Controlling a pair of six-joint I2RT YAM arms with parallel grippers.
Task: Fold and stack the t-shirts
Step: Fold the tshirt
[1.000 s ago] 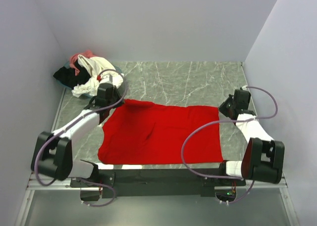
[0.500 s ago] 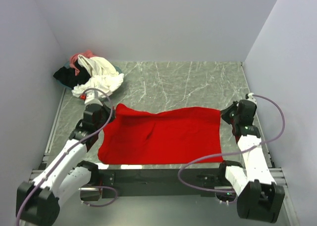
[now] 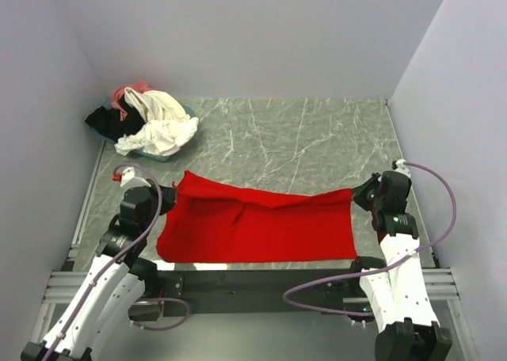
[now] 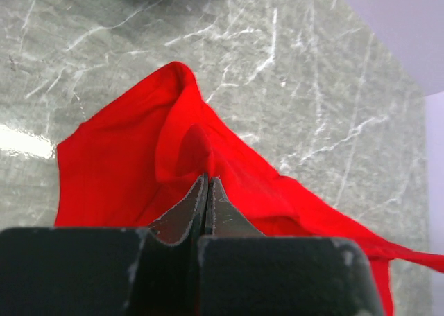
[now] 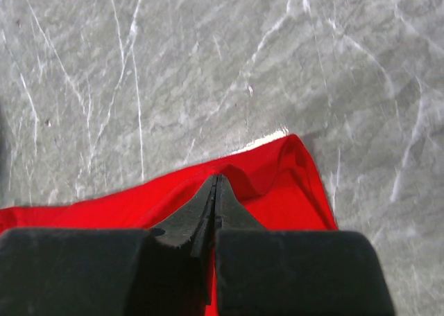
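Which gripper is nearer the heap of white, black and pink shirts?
Left. The left gripper pinches the bright red cloth t-shirt's far-left corner, just in front of the heap of white, black and pink shirts; the right gripper holds its far-right corner, well away.

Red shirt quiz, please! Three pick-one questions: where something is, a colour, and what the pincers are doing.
1. Where is the shirt pile? A far left corner; B far right corner; C near edge.
2. What colour is the spread shirt? A pink; B red; C black.
3. The left pincer and right pincer are: A both open; B both shut on the spread shirt; C one open.
Answers: 1A, heap lies far left; 2B, bright red cloth; 3B, wrist views show cloth pinched.
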